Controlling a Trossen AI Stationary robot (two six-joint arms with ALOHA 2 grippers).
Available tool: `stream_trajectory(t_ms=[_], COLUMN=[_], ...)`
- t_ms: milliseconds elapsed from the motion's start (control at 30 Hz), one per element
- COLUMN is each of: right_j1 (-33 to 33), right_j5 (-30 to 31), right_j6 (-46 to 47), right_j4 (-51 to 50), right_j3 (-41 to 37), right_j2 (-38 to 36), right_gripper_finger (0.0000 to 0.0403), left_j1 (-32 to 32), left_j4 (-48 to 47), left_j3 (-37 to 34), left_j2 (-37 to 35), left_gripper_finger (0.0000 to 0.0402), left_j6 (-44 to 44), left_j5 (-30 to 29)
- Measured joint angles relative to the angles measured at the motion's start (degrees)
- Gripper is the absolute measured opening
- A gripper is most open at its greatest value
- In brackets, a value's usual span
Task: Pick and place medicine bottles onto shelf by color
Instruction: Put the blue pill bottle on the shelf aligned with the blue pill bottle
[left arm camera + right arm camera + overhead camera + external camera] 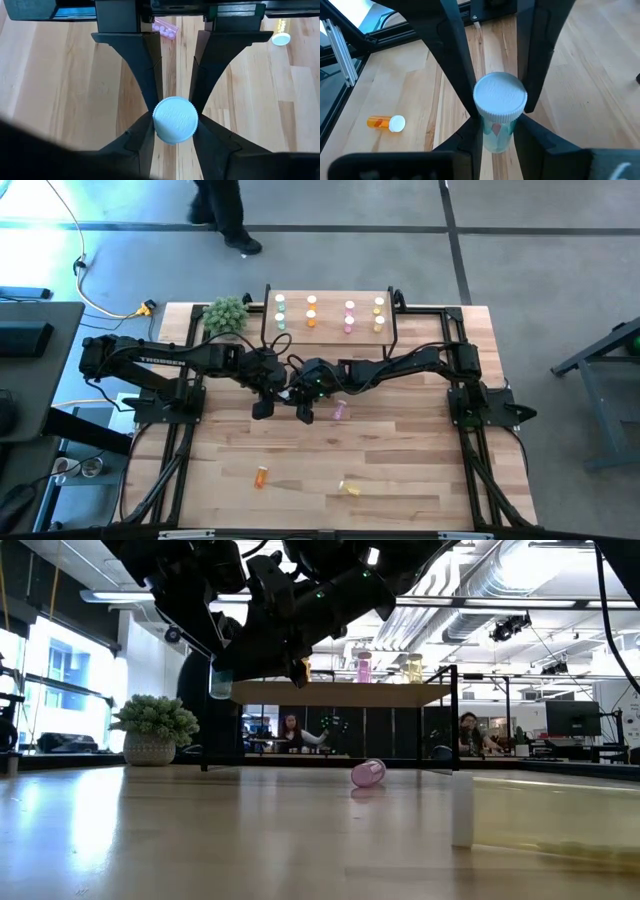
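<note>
A green translucent medicine bottle (497,131) with a white cap (175,120) hangs upright above the table's middle, between both grippers; it also shows in the low view (221,681). My left gripper (174,132) and my right gripper (498,129) meet there from opposite sides (280,393), each shut on this bottle. The light-wood shelf (330,293) stands at the far edge and carries several green, orange, pink and yellow bottles. A pink bottle (340,410), an orange one (261,476) and a yellow one (350,488) lie on their sides on the table. My left gripper pinches the bottle between its two fingers at the level of the cap's rim (476,102), slanting down from the table's left. The cap hides the contact in its own wrist view. The bottle is upright and clear of the table. My right gripper pinches the bottle's green body just under the cap (489,131) between its two fingers, slanting down from the table's right, opposite the left fingers. The bottle stands upright in the hold, cap up, lifted clear of the table.
A bushy green plant (226,315) in a pot stands left of the shelf. A black frame (470,430) runs along the table's sides. The orange and yellow bottles lie between the grippers and the near edge. A person (222,215) stands on the floor beyond the table.
</note>
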Motion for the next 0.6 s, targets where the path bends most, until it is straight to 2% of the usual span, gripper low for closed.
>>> stream_trajectory(t_ms=[267, 600], right_j1=[0.0, -0.16], right_j5=[-0.01, -0.43], right_j6=[-0.19, 1.01], right_j4=[0.0, -0.09], right_j3=[0.0, 0.0], right_j2=[0.0, 0.0], right_gripper_finger=[0.0086, 0.0162], left_j1=[0.0, 0.04], left_j4=[0.0, 0.06], left_j3=[0.0, 0.0], left_j2=[0.0, 0.0], left_gripper_finger=[0.0109, 0.0109], left_j6=[0.03, 0.02], left_j5=[0.0, -0.23])
